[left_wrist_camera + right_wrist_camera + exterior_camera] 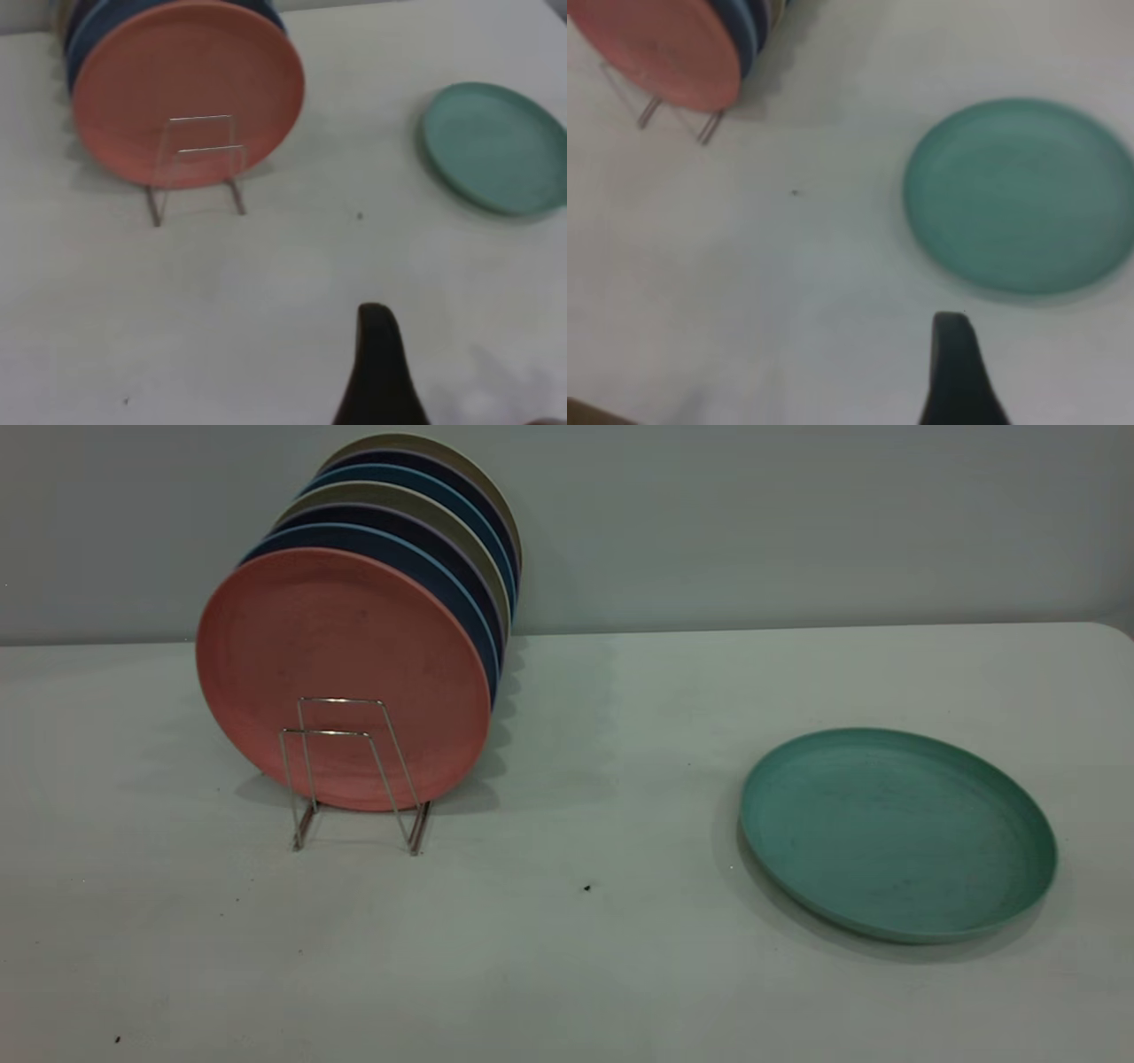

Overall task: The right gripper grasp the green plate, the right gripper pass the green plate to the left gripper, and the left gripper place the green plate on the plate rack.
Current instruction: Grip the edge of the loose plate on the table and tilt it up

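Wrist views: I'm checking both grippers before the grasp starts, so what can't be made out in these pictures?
- Left gripper: only one dark finger shows, the rest cut off by the left wrist view's edge; open or shut unclear.
- Right gripper: likewise in the right wrist view.
- Exterior view: neither arm appears.
- Thin silver wire plate rack: its rear hidden by the upright salmon-pink round plate.

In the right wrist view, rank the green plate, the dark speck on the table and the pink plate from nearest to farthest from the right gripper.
1. Green plate: flat on the table, just ahead of the right gripper's finger.
2. Dark speck: on bare table, midway toward the rack.
3. Pink plate: upright at the front of the rack, farthest.
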Available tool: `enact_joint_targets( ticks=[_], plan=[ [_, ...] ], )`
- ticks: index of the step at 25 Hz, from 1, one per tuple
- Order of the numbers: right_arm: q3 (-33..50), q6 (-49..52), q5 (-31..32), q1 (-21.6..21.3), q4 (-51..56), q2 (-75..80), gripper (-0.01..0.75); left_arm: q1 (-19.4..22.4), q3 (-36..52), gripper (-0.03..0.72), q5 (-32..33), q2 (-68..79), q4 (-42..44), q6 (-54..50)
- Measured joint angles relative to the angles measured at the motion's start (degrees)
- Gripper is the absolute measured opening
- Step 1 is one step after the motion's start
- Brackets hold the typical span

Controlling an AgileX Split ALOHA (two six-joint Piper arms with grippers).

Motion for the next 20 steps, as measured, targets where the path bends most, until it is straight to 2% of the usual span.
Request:
enact_joint_targets(
  ticks=[4,9,15,20],
  plan=[
    [-1.9,-10.2,-5.2,0.0,10.0,16.7,0.509,0.0,0.0,0.561,-3.9,2.4,-0.9,0.6],
    [-7.9,-23.1,-7.6,-1.2,21.7,37.5,0.509,0.0,0.0,0.561,-5.5,2.4,-0.5,0.6],
    [-16.4,-34.2,-5.1,-10.0,31.5,58.6,0.509,0.0,0.0,0.561,-5.6,3.6,-0.5,0.6],
    [-21.6,-36.3,-4.2,-15.7,32.8,68.3,0.509,0.0,0.0,0.561,-5.7,9.6,-0.5,0.5]
  ],
)
